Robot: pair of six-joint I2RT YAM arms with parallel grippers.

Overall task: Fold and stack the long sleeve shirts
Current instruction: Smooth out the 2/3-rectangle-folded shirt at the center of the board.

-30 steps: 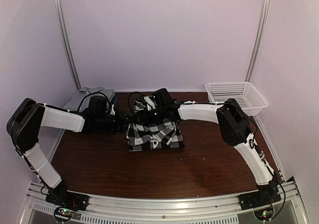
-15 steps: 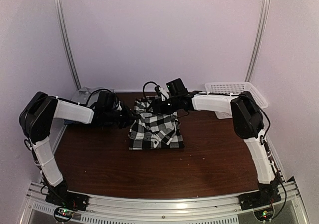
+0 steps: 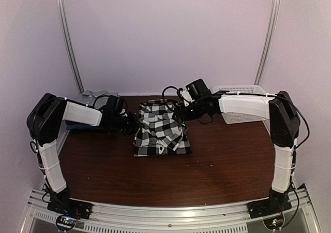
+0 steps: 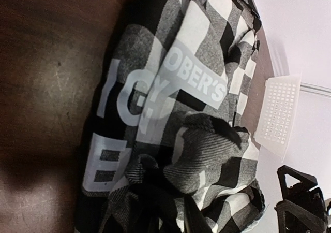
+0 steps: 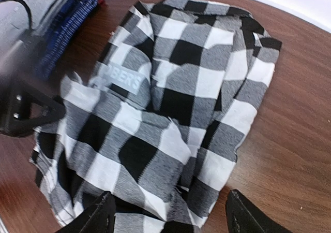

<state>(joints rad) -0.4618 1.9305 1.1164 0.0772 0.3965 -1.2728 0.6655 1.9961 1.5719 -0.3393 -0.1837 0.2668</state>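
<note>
Black-and-white plaid shirt point(image 3: 160, 132), grey label point(image 4: 192, 80) with white letters "OBER'S"

Dim, pinkish overhead view — wrist views soft, blurred at near edges.

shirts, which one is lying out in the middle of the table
The black-and-white plaid shirt, alone in the centre; the grey shirt and the dark blue shirt lie together at the far left corner.
</note>
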